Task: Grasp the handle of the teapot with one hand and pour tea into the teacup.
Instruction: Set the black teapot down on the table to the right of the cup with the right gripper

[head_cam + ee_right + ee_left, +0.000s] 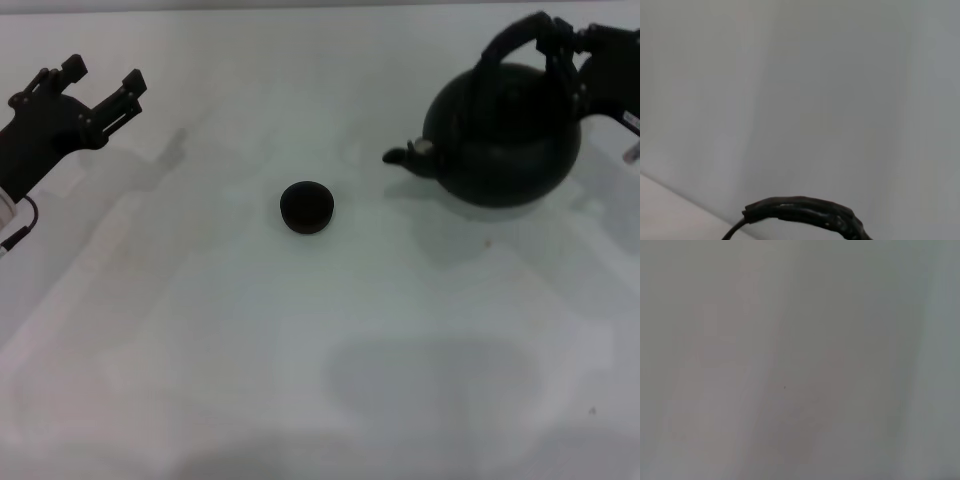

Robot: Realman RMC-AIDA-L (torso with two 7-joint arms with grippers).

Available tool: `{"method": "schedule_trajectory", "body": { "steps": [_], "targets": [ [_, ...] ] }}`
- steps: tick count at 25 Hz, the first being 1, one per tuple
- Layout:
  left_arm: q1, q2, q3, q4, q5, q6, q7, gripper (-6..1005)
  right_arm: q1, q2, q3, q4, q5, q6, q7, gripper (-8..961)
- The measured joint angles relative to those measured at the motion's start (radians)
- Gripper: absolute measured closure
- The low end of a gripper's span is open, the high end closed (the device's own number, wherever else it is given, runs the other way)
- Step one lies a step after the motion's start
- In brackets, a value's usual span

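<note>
The large round black teapot (502, 140) is at the far right in the head view, upright, its short spout (400, 155) pointing left toward the teacup. Its arched black handle (510, 42) rises over the lid; a stretch of it also shows in the right wrist view (805, 212). My right gripper (560, 45) is at the right side of the hoop's top, shut on it. The small low dark teacup (306, 207) stands alone near the table's middle, well left of the spout. My left gripper (105, 72) is open and empty at the far left.
The white table (300, 350) carries only the cup; the teapot is held in the air. A thin cable (15, 235) hangs by the left arm at the left edge. The left wrist view shows only bare table surface (800, 360).
</note>
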Motion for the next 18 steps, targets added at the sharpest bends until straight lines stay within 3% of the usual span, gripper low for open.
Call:
{"method": "schedule_trajectory", "body": {
  "steps": [5,18],
  "targets": [
    [-0.015,0.002,0.000,0.000,0.000,0.024,0.005,138,-0.036,-0.003,0.001,0.011,-0.017,0.052,-0.036,847],
    [-0.030,-0.003,0.000,-0.011,0.000,0.034,0.029,137,-0.025,-0.001,0.011,0.077,-0.026,0.071,-0.156,847]
  ]
}}
